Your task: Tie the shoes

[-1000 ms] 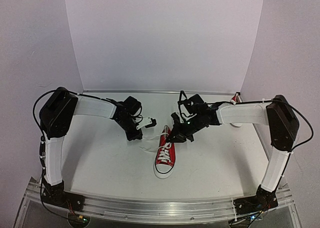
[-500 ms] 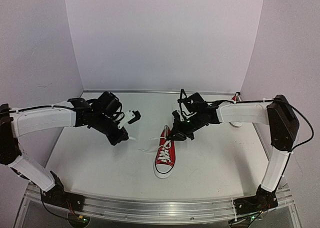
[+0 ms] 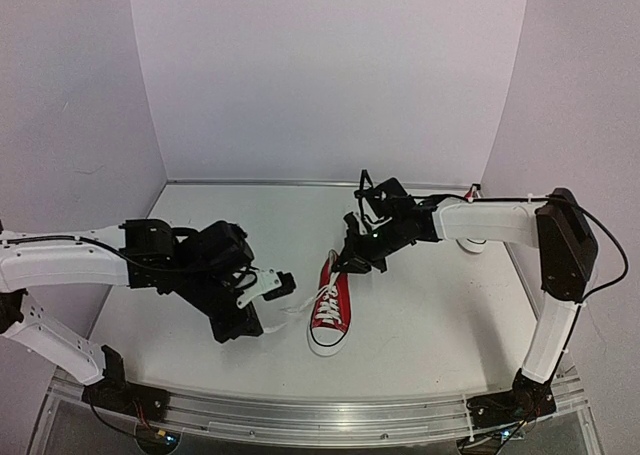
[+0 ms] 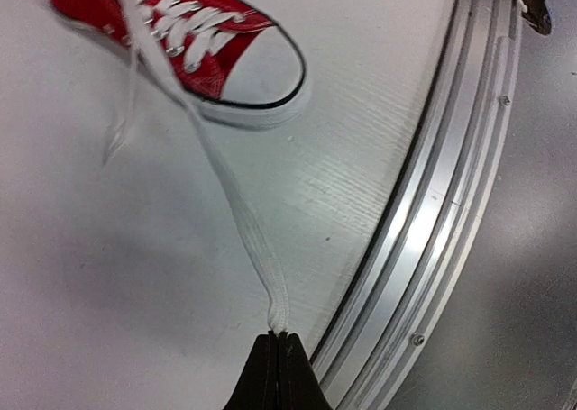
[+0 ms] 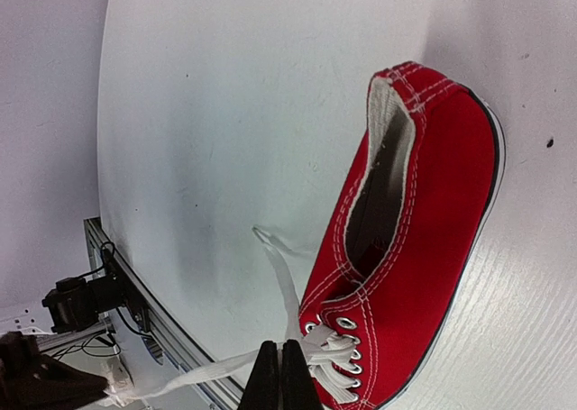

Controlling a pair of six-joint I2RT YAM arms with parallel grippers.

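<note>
Swung my left gripper point(image 4: 278, 342) nearward, flat white lace point(image 4: 236, 214) pinched taut.
Small red canvas sneaker point(image 3: 332, 310) lies just right; right gripper point(image 5: 279, 360) closed at its eyelets, clear only from the wrist.

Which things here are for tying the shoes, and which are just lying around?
For the job: red shoe; its white laces; left gripper, pinching one lace; right gripper, shut at the laces; second shoe, mostly hidden behind the right arm.
Just there: table; metal rail along its near edge.
</note>
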